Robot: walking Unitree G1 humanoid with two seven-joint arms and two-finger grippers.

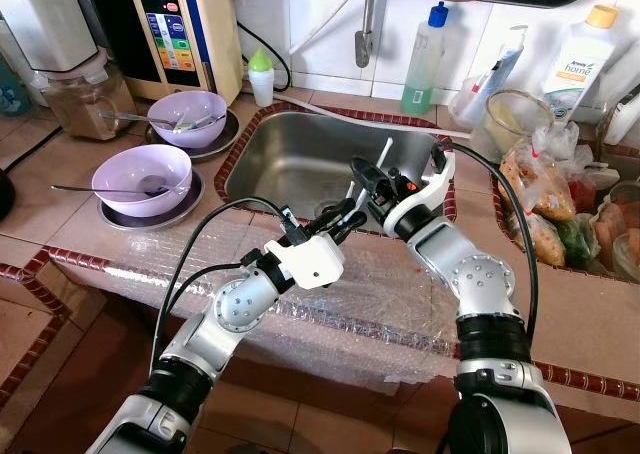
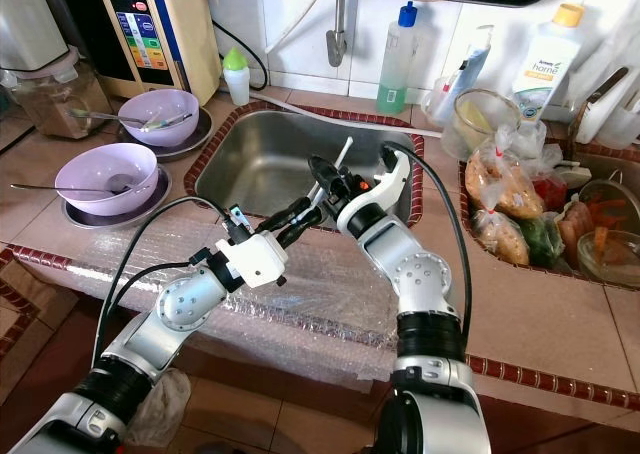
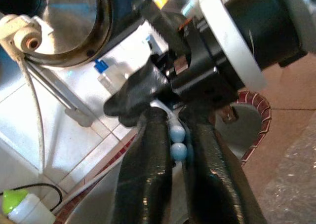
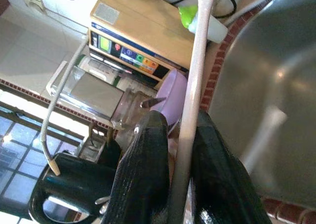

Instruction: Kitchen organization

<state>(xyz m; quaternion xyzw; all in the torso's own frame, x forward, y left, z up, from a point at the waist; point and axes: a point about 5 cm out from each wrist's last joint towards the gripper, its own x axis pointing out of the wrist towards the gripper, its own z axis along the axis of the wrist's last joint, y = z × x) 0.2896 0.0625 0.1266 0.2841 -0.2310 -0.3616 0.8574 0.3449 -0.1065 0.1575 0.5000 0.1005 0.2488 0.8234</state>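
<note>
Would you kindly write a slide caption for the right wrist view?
Right gripper shut on a pale stick above the steel sink, purple bowl beyond.

White slender stick-like utensil [image 1: 381, 157], thin pale handle, held over the steel sink [image 1: 290, 159], tilted with upper end toward the back wall. Right claw [image 1: 366, 178] pinches its shaft; left claw [image 1: 342, 217] closes on its lower end, where two small pale-blue beads [image 3: 177, 141] show between the fingers.
</note>
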